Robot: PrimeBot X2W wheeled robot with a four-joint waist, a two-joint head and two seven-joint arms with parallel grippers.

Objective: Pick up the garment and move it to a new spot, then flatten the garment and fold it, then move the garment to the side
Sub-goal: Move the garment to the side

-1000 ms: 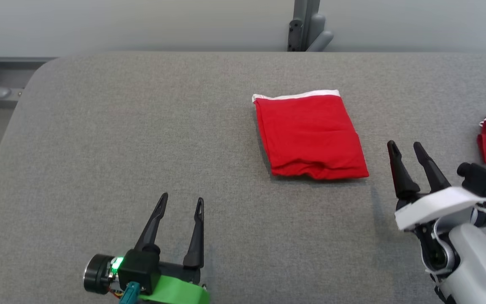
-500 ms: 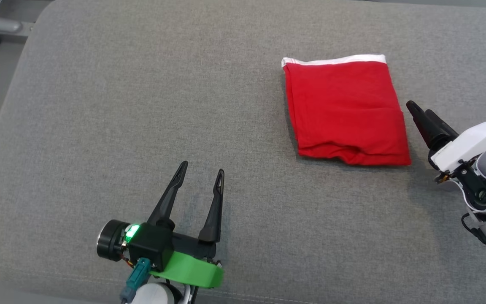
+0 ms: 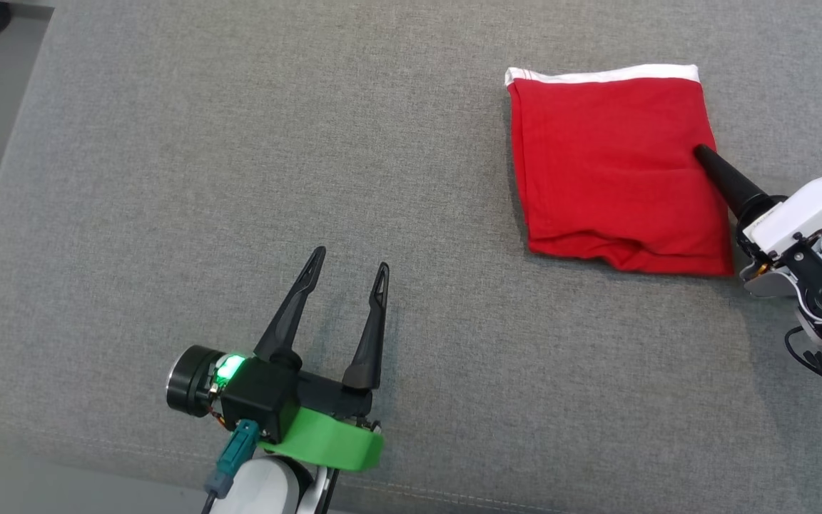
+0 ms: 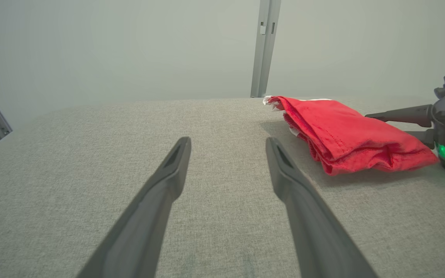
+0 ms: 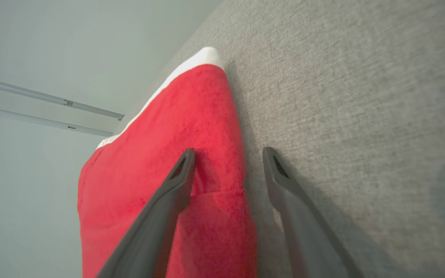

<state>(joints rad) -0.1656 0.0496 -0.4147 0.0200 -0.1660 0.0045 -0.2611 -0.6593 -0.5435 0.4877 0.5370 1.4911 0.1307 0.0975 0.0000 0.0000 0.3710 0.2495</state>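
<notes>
Grey fabric surface (image 3: pixel 240 143), rounded corner at the far left.

Garment (image 3: pixel 614 164): red, folded into a rough rectangle, white band along its far edge. It lies flat on the surface's right part, well back from the near edge. The near fold is rumpled and bulges slightly; layered edges show along its left side in the left wrist view.

Right hand (image 5: pixel 229 151): turned on its side at the garment's right edge, fingers spread. One finger (image 5: pixel 176 181) lies over the red cloth just inside that edge, its tip on or just above the fabric; cannot tell if it touches. The other finger (image 5: pixel 284 181) sits low against the grey surface beside the edge. The cloth's edge lies between them, not pinched.

Left hand (image 3: pixel 351 258): fingers spread, nothing between them, close to the surface's near edge, well apart from the garment. Green light lit on its body.

Pale wall and a grey upright post (image 4: pixel 263 46) beyond the far edge.
</notes>
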